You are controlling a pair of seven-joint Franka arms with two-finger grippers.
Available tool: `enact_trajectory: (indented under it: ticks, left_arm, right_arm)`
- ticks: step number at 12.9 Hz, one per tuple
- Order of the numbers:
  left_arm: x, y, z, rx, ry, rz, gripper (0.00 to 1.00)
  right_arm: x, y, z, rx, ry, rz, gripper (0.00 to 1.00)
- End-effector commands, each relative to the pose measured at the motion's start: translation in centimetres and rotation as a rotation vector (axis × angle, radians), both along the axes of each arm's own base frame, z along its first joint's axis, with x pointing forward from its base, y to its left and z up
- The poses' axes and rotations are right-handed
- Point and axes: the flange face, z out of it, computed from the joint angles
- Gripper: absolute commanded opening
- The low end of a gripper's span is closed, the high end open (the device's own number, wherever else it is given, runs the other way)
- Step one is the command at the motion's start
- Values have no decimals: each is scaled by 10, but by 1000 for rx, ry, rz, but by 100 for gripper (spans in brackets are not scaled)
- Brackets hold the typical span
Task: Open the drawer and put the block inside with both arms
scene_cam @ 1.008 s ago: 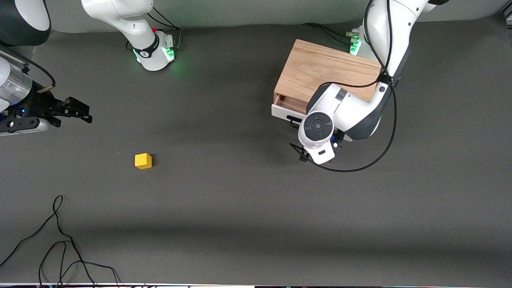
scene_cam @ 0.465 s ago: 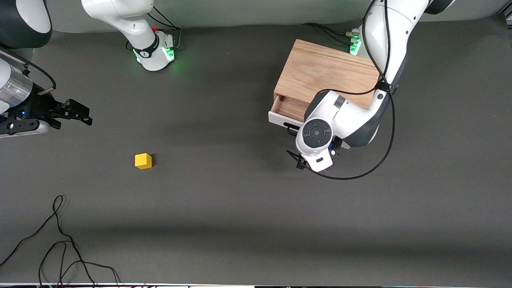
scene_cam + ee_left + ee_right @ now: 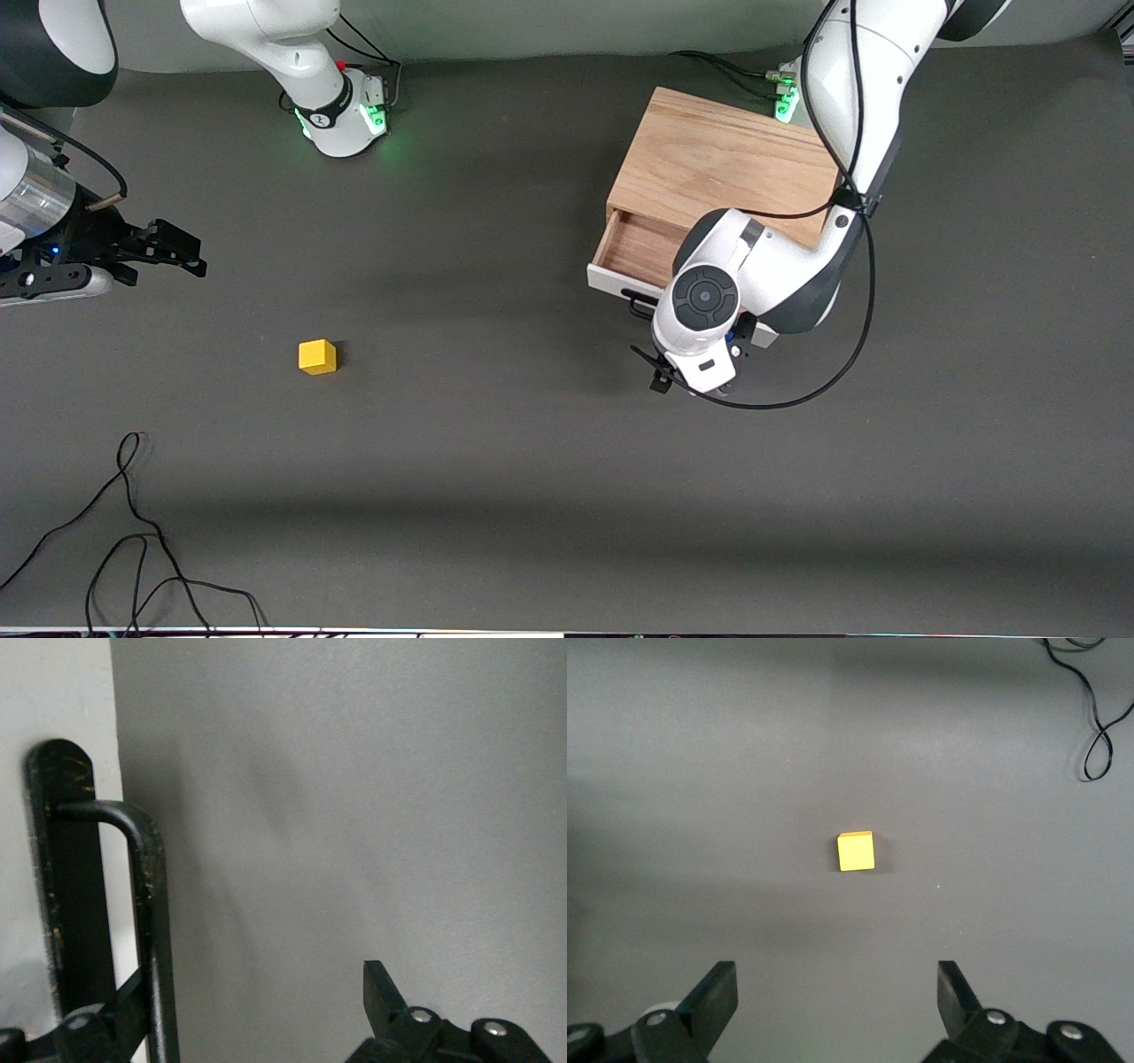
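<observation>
On the dark grey table point(image 3: 532, 461), the left gripper point(image 3: 252, 1014) is hooking spread fingers around the part-open drawer's point(image 3: 633, 252) handle point(image 3: 146, 930), while the right gripper point(image 3: 833, 997) is hovering, jaws spread, over the yellow block point(image 3: 317, 356).

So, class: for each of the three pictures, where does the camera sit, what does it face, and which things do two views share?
Front: high over the table, facing both arms; drawer partly open, block.
Left wrist: on the left arm, facing the drawer's handle; left claw open, hooked on it.
Right wrist: on the right arm, looking down at the block; right claw open.
Shared: front and right wrist both show the block and a cable.
</observation>
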Motion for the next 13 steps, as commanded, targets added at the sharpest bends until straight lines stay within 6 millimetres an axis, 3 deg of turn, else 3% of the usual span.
enact_trajectory:
  ticks: [1,13]
  left_arm:
    - [23,-14,3,-44,-93,3,100]
    - [36,-20,7,-108,-204,1,100]
  right_arm:
    - [-4,2,2,-9,2,10,100]
    - [-3,0,1,-7,10,7,100]
